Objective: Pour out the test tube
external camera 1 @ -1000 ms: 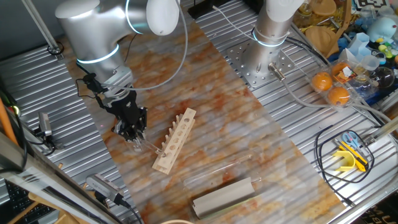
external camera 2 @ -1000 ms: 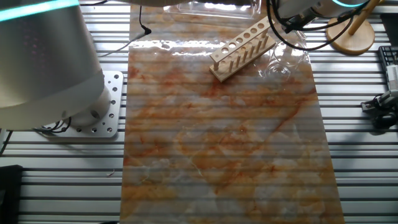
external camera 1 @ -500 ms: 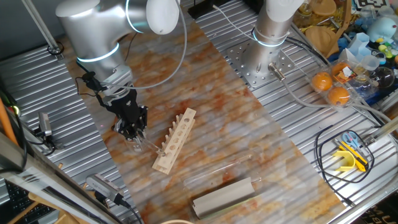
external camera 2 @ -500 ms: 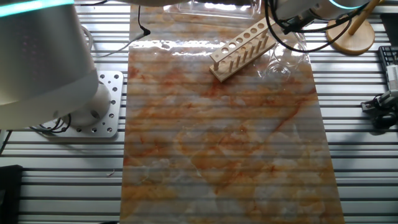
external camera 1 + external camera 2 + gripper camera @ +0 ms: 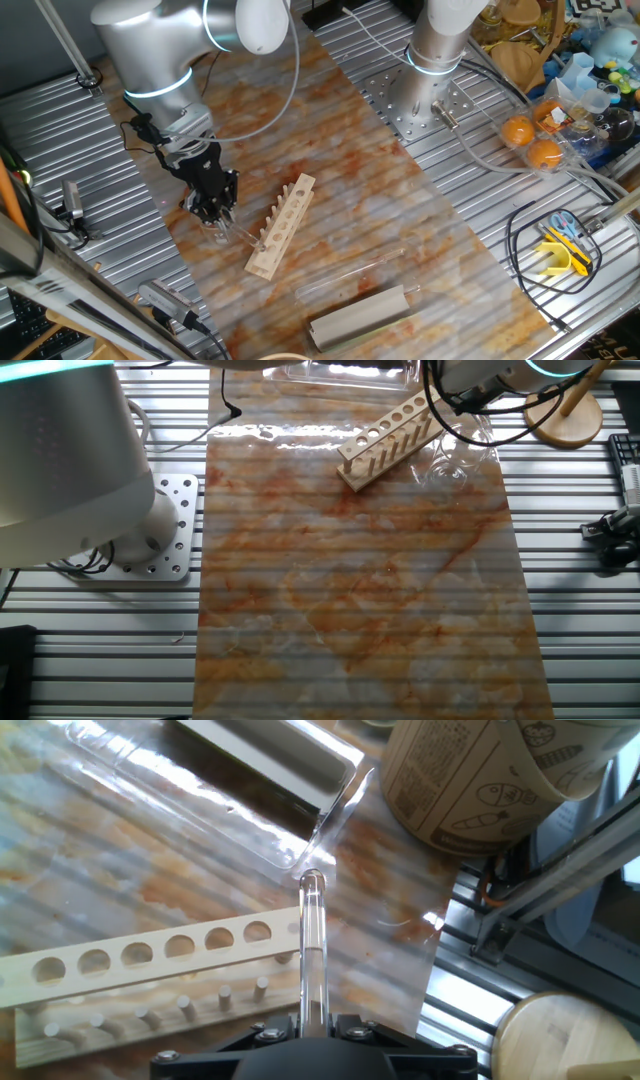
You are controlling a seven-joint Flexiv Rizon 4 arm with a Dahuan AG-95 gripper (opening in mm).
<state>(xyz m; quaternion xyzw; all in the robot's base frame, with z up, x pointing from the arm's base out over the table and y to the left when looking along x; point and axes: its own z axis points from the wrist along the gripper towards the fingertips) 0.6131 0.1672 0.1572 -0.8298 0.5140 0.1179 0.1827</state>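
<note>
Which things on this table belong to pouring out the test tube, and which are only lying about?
Belong to the job:
- test tube, held in the gripper
- clear beaker beside the rack
- wooden rack

Lying about:
- oranges
- yellow-handled tool
- printed paper tub
- clear plastic tray

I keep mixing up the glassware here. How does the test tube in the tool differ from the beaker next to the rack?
The test tube is thin and long; the beaker is squat and much wider. The test tube is held in the tool, lifted off the mat; the beaker stands free on the mat beside the wooden rack. The tube lies along the fingers, closed end pointing away from the hand; the beaker seems upright. Both are clear glass.
</note>
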